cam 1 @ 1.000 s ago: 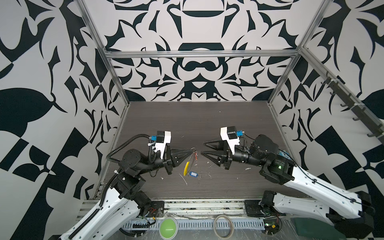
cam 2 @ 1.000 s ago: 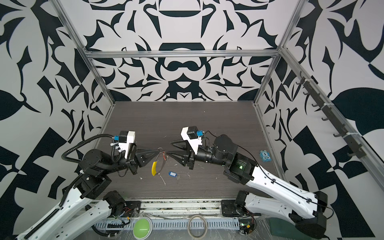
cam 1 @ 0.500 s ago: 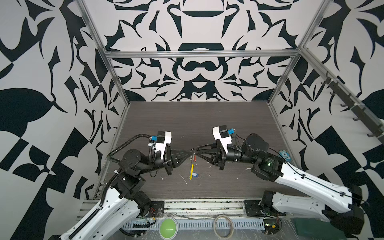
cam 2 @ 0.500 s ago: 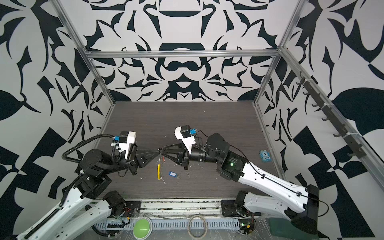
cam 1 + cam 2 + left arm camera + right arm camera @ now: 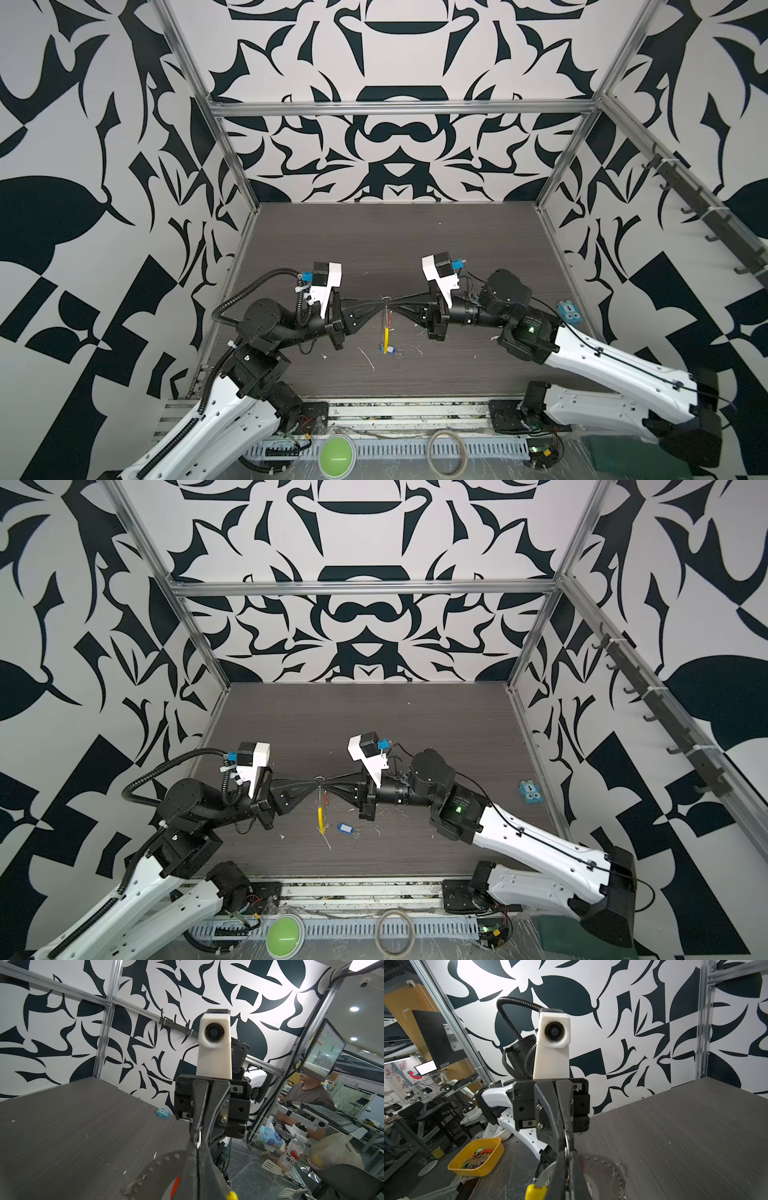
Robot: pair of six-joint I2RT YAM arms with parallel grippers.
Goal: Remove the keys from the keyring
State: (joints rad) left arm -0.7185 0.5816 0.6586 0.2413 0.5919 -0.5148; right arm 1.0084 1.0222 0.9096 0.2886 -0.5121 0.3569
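Left end effector [image 5: 379, 301] and right end effector [image 5: 395, 300] meet tip to tip, both closed, seemingly pinching the top of the keyring [image 5: 386, 336], which hangs straight down between them

White-shelled arms [image 5: 615, 370], black joints [image 5: 266, 318]; black ribbed cable [image 5: 245, 293]; white wrist camera housings [image 5: 328, 282]; black left pincer [image 5: 379, 300], right pincer [image 5: 395, 299], silver screws [image 5: 540, 1125].
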